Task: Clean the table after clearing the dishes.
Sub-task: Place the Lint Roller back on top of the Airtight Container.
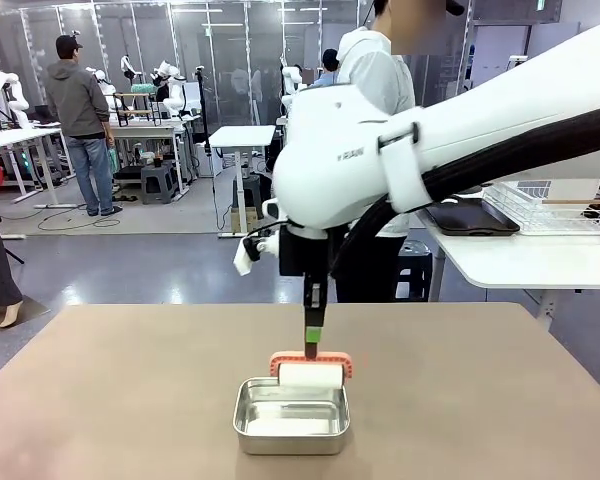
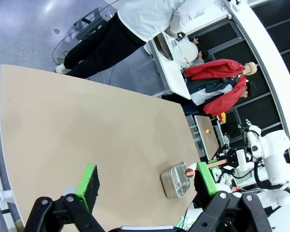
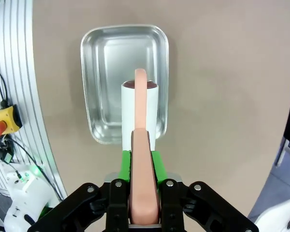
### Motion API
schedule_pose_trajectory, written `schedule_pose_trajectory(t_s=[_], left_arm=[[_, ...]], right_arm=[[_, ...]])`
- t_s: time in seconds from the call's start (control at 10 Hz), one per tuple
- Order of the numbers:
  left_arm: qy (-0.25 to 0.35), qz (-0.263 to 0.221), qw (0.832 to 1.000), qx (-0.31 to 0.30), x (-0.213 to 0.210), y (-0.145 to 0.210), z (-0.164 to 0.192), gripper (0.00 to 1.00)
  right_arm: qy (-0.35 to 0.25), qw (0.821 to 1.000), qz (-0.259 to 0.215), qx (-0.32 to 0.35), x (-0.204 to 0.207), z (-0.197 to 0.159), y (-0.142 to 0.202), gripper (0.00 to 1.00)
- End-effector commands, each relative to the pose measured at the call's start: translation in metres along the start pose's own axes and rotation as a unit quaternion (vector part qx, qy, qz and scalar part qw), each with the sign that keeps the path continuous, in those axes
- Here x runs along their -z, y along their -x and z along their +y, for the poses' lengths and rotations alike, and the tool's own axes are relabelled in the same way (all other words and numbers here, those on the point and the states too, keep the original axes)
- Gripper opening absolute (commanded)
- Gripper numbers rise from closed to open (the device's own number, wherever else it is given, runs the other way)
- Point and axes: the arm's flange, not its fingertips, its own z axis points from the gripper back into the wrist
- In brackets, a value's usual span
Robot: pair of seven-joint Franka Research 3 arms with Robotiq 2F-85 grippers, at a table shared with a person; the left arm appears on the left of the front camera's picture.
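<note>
A lab floor with other workbenches fills the upper part of the front view, and a person (image 1: pixel 372 70) in a white top stands at the far side of the table (image 1: pixel 130 400), by a smaller white table (image 1: pixel 520 262) at the right edge where a dark tray (image 1: pixel 470 218) and a wire rack (image 1: pixel 555 205) sit. The brownish-tan top carries only a small steel pan (image 1: pixel 291 415) at lower centre; no plates lie on it, so the clearing looks done and the wiping is what remains.

The right gripper (image 3: pixel 144 157) is clamped on the pink handle of a lint roller (image 1: pixel 310 374), whose white roll hangs over the far rim of the pan — in the right wrist view it sits above the pan's lower half. The left gripper (image 2: pixel 145 181) hovers high with its green pads spread wide, holding nothing.

The risk, as I judge it, is the roll or its frame catching the pan's rim on the way out and dragging or tipping the pan; a skewed handle in the narrow grip could also twist under pressure.

There is bare tabletop on every side of the pan — broad to picture left and right, with the near edge closest.
</note>
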Motion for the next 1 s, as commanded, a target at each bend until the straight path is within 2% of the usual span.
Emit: schedule_pose_trajectory(t_s=[0.0,0.4,0.5,0.8,0.9], left_arm=[[-0.002,0.001,1.0,-0.004,-0.002,0.001,-0.003,1.0],[-0.002,0.001,1.0,-0.004,-0.002,0.001,-0.003,1.0],[-0.002,0.001,1.0,-0.004,-0.002,0.001,-0.003,1.0],[-0.002,0.001,1.0,-0.004,-0.002,0.001,-0.003,1.0],[-0.002,0.001,1.0,-0.004,-0.002,0.001,-0.003,1.0]], right_arm=[[-0.011,0.999,-0.011,-0.038,0.008,-0.014,-0.021,0.21],[-0.046,0.998,0.005,-0.036,0.041,-0.034,-0.042,0.21],[-0.069,0.997,-0.004,-0.036,0.051,-0.042,-0.04,0.21],[-0.089,0.995,0.002,-0.034,0.065,-0.055,-0.031,0.21],[-0.095,0.995,-0.014,-0.036,0.072,-0.065,-0.029,0.21]])
